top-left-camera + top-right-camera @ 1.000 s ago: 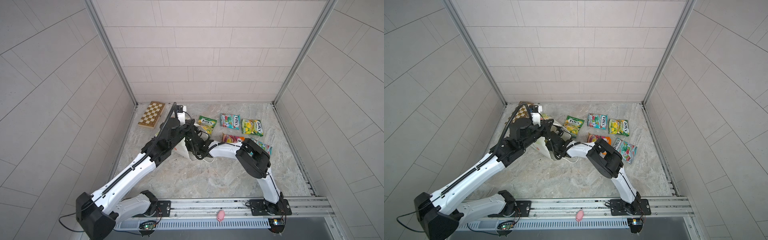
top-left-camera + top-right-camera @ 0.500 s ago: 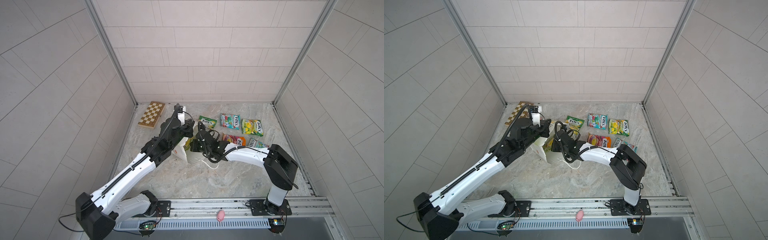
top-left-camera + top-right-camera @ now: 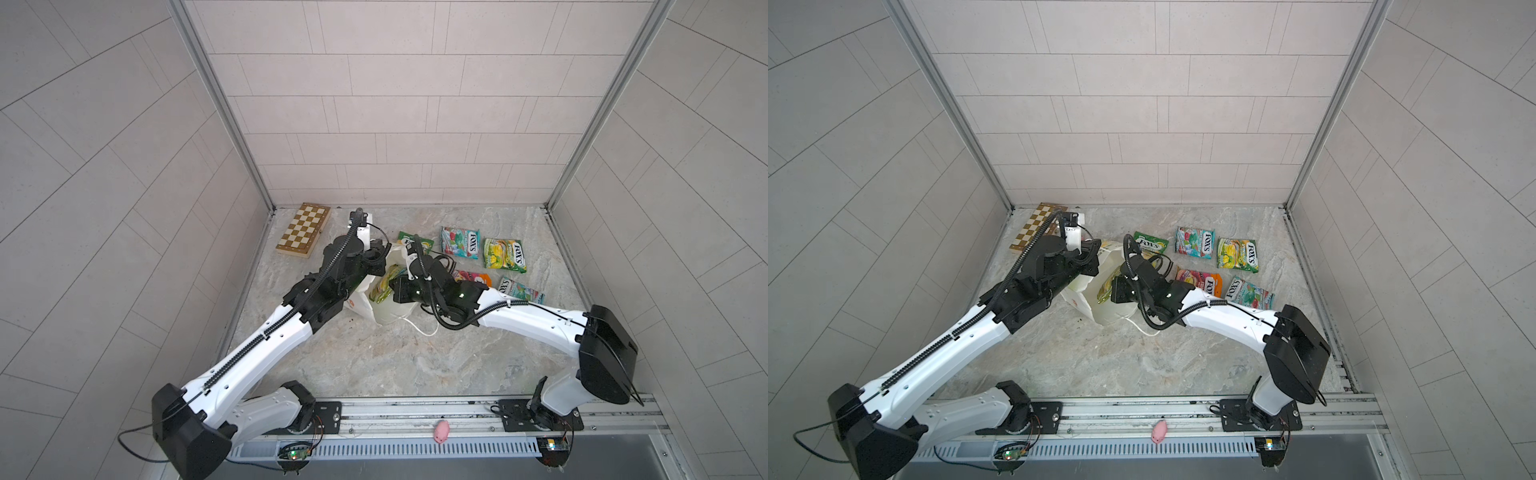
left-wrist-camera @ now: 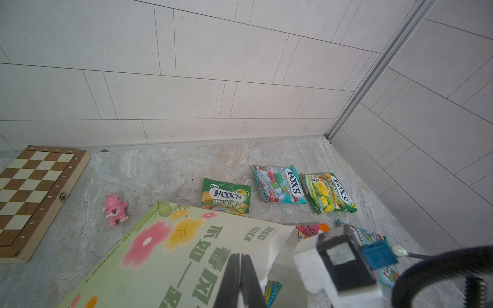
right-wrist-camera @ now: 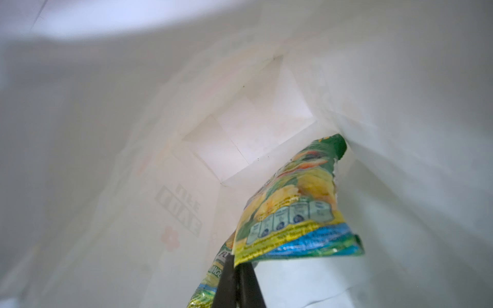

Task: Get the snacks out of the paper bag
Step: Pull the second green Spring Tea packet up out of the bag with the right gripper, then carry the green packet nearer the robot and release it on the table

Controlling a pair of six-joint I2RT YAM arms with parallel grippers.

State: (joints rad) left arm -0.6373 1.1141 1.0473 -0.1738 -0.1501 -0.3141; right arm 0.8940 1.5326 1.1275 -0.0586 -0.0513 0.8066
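On the marbled tabletop [image 3: 374, 361] within tiled walls, the paper bag [image 3: 386, 311] sits tilted, its rim pinched in the closed left gripper [image 4: 241, 258], the right gripper [image 5: 237, 266], jaws tight, holding a yellow-green packet [image 5: 290, 213] inside the bag, five other packets [image 3: 460, 242] lying flat nearby.

Bright diffuse light, soft shadows, edges bowed — right wrist view hazy, blurred

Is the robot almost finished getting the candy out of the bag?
Nearly. Five snacks already lie on the table: dark green packet, teal packet, yellow-green packet, orange-pink packet, second teal packet. The left gripper pinches the rim of the paper bag; the right gripper grips a yellow packet inside it. That one is left, maybe another beneath.
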